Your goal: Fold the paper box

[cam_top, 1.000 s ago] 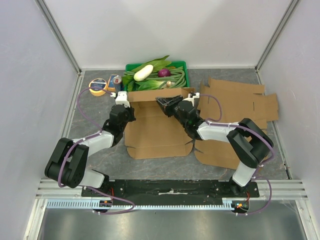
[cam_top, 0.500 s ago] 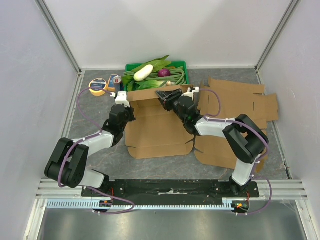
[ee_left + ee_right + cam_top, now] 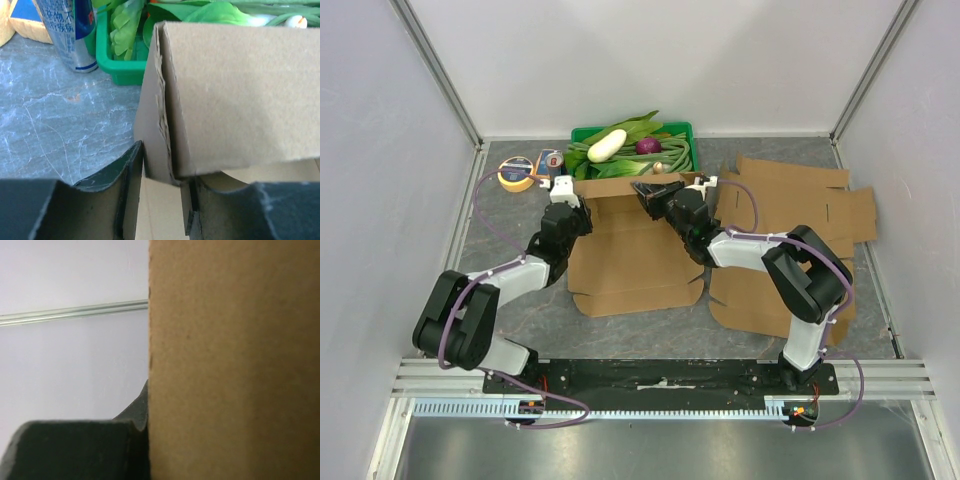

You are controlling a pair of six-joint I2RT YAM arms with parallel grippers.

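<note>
Cardboard paper box [image 3: 635, 260] lying flat, far flap [image 3: 620, 188] upright, running left-right

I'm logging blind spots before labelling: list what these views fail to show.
Right wrist view: the cardboard flap fills the right half, hiding the second finger of the right tool.
Left wrist view: the top edge cuts off the can.
Top view: the left tool hides its fingers under its own wrist.

Crowded at top centre, open floor at left and bottom

The paper box [image 3: 635, 255] had its raised flap just below the green vegetable crate [image 3: 682, 128], with a can [image 3: 552, 160] and tape roll [image 3: 515, 172] close at upper left. Flat cardboard sheets [image 3: 800, 200] covered the right; bare table [image 3: 640, 335] lay along the bottom and left.
</note>
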